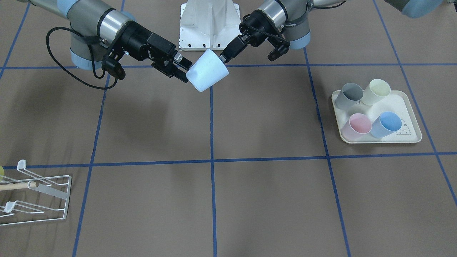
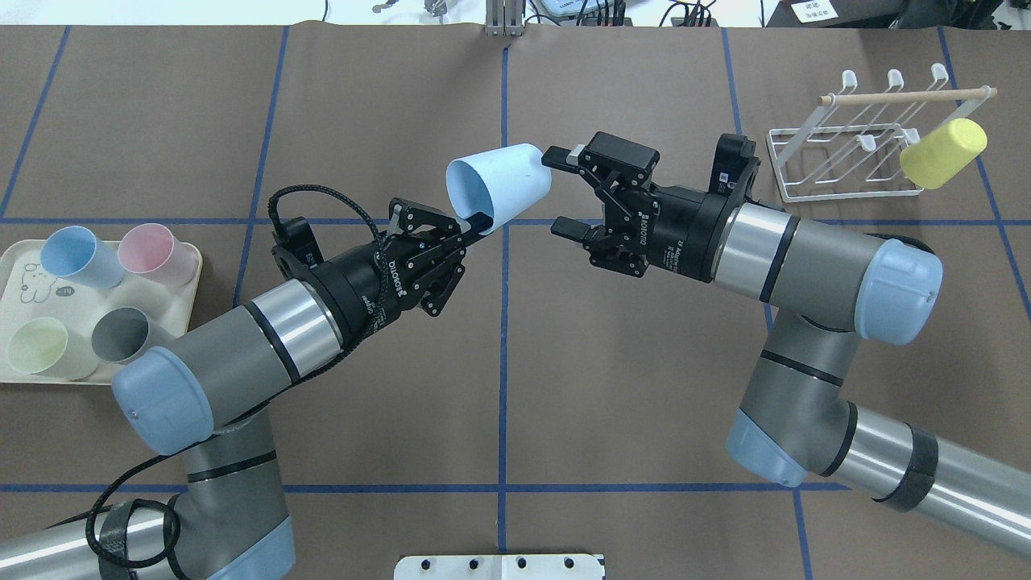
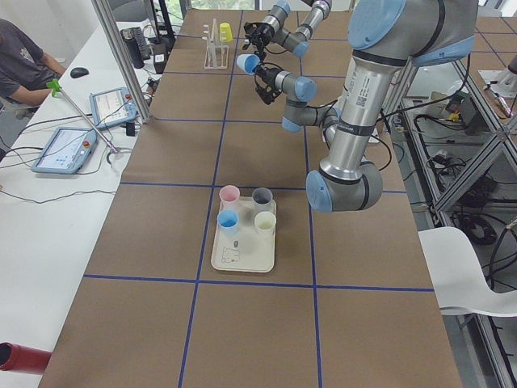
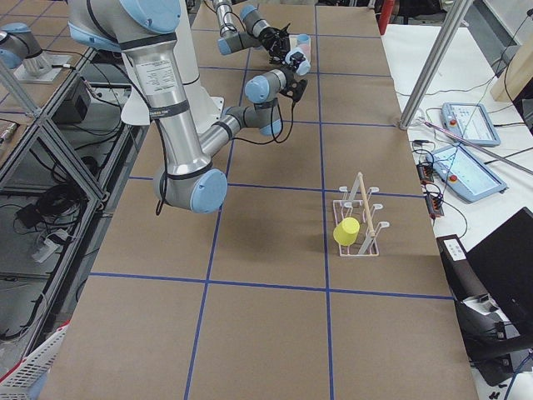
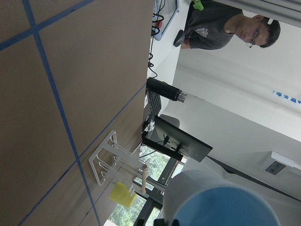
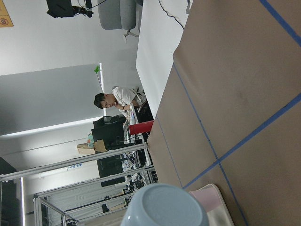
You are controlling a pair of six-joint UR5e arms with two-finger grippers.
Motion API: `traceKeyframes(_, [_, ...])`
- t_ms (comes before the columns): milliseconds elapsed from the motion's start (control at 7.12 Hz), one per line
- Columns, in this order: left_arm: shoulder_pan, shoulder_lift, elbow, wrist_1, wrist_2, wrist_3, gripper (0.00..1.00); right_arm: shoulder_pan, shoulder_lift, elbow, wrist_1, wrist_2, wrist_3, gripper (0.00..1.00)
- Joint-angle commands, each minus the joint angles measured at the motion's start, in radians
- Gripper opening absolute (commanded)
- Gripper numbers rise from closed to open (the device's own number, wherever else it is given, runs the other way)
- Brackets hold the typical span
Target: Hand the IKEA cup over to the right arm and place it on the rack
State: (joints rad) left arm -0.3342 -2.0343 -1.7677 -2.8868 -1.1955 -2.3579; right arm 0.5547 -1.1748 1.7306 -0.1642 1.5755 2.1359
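Note:
A pale blue IKEA cup [image 2: 501, 187] hangs tilted in the air over the table's middle, its mouth toward the left arm. My left gripper [image 2: 480, 225] is shut on the cup's rim, one finger inside the mouth. My right gripper [image 2: 559, 192] on the right arm [image 2: 773, 250] is open, its fingertips level with the cup's base, one above and one below it. In the front-facing view the cup [image 1: 207, 73] sits between both grippers. The cup's base [image 6: 164, 207] fills the bottom of the right wrist view. The white wire rack [image 2: 846, 153] stands at the far right.
A yellow cup [image 2: 942, 153] hangs on the rack. A cream tray [image 2: 16, 266] with several cups lies on the left of the table. A person [image 3: 20, 65] sits at a side desk with tablets [image 3: 65, 149]. The robot's white base [image 1: 210, 25] is behind the grippers.

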Motion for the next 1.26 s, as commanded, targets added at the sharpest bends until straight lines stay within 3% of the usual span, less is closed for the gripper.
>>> traceKeyframes(0, [0.038, -0.023, 0.004, 0.004, 0.037, 0.026, 0.00, -0.012, 0.004, -0.016, 0.002, -0.023, -0.001, 0.99])
traceKeyframes(843, [0.041, -0.047, 0.034, 0.006, 0.045, 0.028, 0.00, -0.021, 0.006, -0.014, 0.018, -0.023, -0.001, 0.99])
traceKeyframes(984, [0.041, -0.060, 0.040, 0.011, 0.046, 0.028, 0.00, -0.021, 0.006, -0.016, 0.018, -0.026, -0.001, 0.97])
traceKeyframes(1124, [0.041, -0.066, 0.040, 0.018, 0.047, 0.028, 0.00, -0.021, 0.006, -0.017, 0.018, -0.031, -0.001, 0.87])
